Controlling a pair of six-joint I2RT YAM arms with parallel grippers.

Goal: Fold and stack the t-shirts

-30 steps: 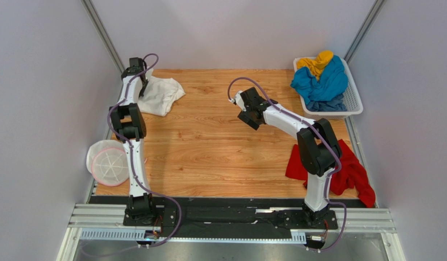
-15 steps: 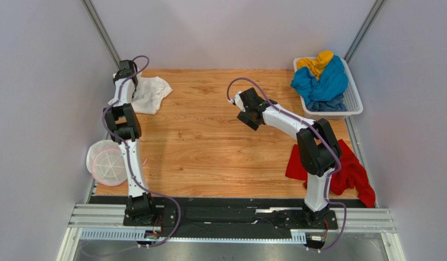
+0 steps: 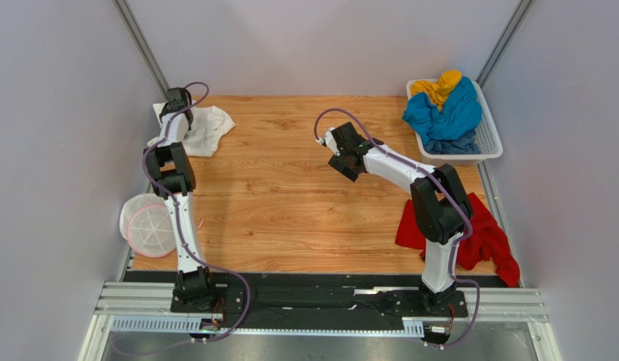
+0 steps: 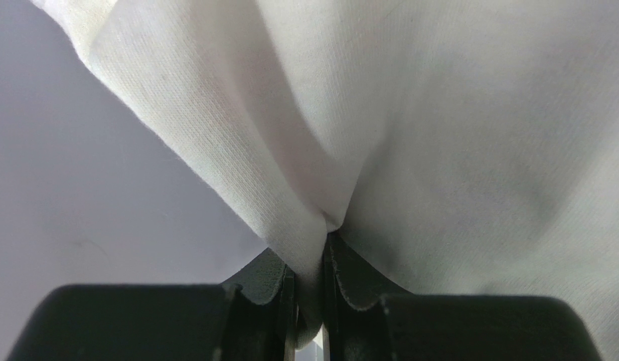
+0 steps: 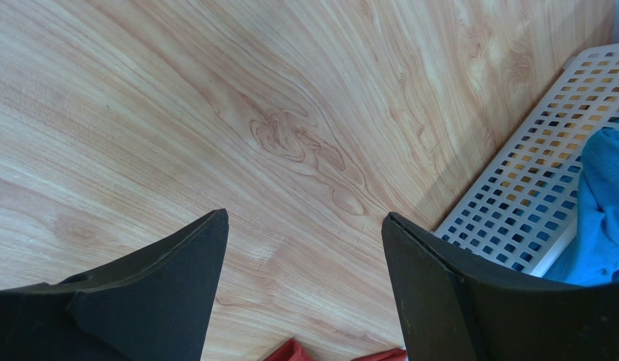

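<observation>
The left jaws have dragged the white t-shirt (image 3: 207, 129) (bunching it smaller) toward the far-left corner

Bright, even light casts faint soft shadows; the white t-shirt (image 4: 456, 135), close to the lens, looks slightly soft.

white t-shirt (image 3: 207, 129): bunched, far-left tabletop (image 3: 290, 203) corner | red t-shirt (image 3: 489, 241): crumpled, near-right edge | blue t-shirt (image 3: 444, 116), yellow t-shirt (image 3: 438, 85): heaped in basket (image 3: 492, 154), far right

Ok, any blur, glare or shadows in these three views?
Top external: even light, sharp, no glare. Left wrist: white shirt fills most of the frame, weave crisp, folds softly shaded. Right wrist: table grain sharp, basket casts a soft shadow.
</observation>
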